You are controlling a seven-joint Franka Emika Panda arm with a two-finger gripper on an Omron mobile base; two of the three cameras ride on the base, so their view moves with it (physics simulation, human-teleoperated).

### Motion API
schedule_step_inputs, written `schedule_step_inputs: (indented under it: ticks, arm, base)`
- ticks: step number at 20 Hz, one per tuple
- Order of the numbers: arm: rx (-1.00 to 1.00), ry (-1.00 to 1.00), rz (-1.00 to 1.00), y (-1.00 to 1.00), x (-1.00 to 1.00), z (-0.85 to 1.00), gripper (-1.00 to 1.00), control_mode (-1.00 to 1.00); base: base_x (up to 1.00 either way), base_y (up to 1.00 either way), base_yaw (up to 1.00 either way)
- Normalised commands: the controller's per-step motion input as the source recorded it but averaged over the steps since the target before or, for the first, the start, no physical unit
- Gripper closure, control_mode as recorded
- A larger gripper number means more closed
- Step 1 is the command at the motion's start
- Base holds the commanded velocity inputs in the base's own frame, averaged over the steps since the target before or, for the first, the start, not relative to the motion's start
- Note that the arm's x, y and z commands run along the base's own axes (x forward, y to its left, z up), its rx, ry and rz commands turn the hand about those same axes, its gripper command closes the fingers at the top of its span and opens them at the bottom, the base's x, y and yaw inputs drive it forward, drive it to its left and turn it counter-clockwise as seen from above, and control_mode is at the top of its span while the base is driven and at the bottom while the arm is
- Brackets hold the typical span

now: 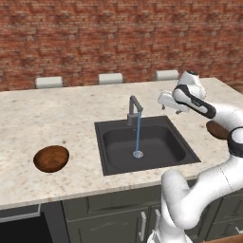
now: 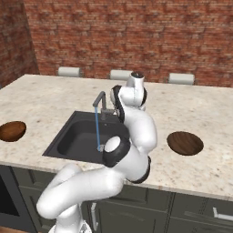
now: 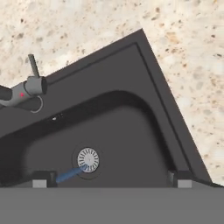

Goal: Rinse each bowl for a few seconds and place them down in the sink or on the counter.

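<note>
My gripper [image 3: 112, 178] hangs released, empty, over the square matte-black sink [image 3: 144, 78], lower frame. Water streams from the angular grey faucet [image 1: 135, 108]. Grained wooden bowls sit on speckled counter [image 1: 57, 114]: one left [image 1: 51, 158], one right [image 2: 184, 143].

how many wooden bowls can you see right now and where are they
2. One bowl sits on the counter left of the sink. The other bowl sits on the counter to the sink's right, partly hidden behind the arm in the left base view.
</note>
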Motion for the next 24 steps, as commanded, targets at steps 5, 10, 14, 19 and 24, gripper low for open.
schedule_step_inputs:
  ticks: [5, 10, 14, 19, 24]
  arm:
    - [-0.17, -0.3, 0.0, -0.15, -0.82, 0.44, -1.0, -1.0]
    - [-0.07, -0.12, 0.03, -0.32, -0.55, 0.6, -1.0, -1.0]
    - [-0.02, 0.01, 0.03, -0.28, -0.32, 0.65, -1.0, -1.0]
    - [-0.1, 0.05, 0.03, -0.4, -0.37, 0.53, -1.0, -1.0]
    - [-0.26, 0.2, 0.02, -0.18, -0.16, 0.44, -1.0, -1.0]
  base:
    - [0.0, 0.0, 0.0]
    - [0.0, 0.0, 0.0]
    - [0.0, 0.0, 0.0]
    - [0.0, 0.0, 0.0]
    - [0.0, 0.0, 0.0]
